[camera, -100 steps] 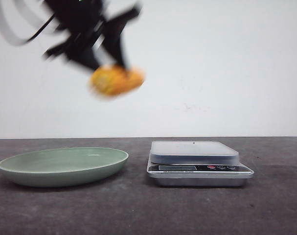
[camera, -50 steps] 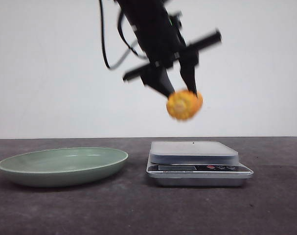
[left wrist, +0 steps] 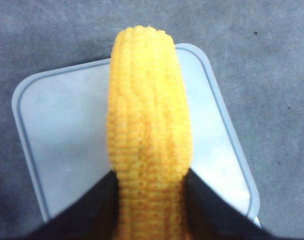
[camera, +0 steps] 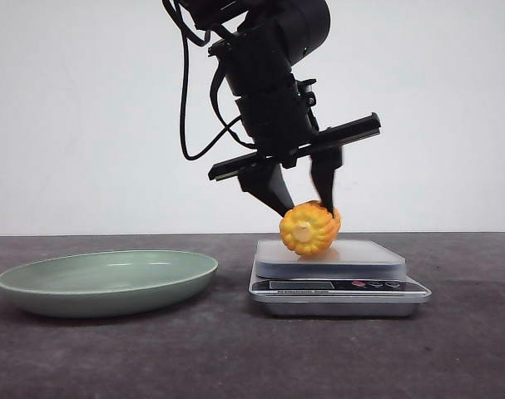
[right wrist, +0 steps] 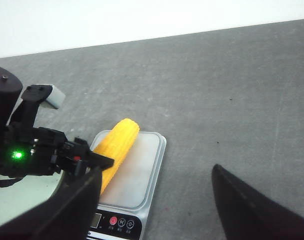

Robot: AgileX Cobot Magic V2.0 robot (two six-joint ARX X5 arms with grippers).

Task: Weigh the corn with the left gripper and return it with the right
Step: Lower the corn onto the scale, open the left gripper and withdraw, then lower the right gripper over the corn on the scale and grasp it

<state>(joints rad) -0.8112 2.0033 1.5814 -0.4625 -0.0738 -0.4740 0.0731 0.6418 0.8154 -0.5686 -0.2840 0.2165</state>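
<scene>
A: Procedure for the current step?

B: The scale (camera: pixel 339 278) stands on the surface (camera: pixel 235 357) beside the plate (camera: pixel 106 281). The corn (camera: pixel 309 229) is at the platform, likely touching. Release slowly, lift straight up, avoid rolling it.

A: Arm pose?

B: Left arm reaches down steeply; left end effector (camera: pixel 303 202) grips the corn around its middle. Right end effector (right wrist: pixel 157 200) waits well apart, fingers spread wide, empty.

On the worktop (camera: pixel 235 357) the plate (camera: pixel 107 281) lies to the left and the scale (camera: pixel 335 276) just to its right, with the corn (camera: pixel 309 229) resting on the scale's platform between the jaws of the left gripper (camera: pixel 304 205) above it.
</scene>
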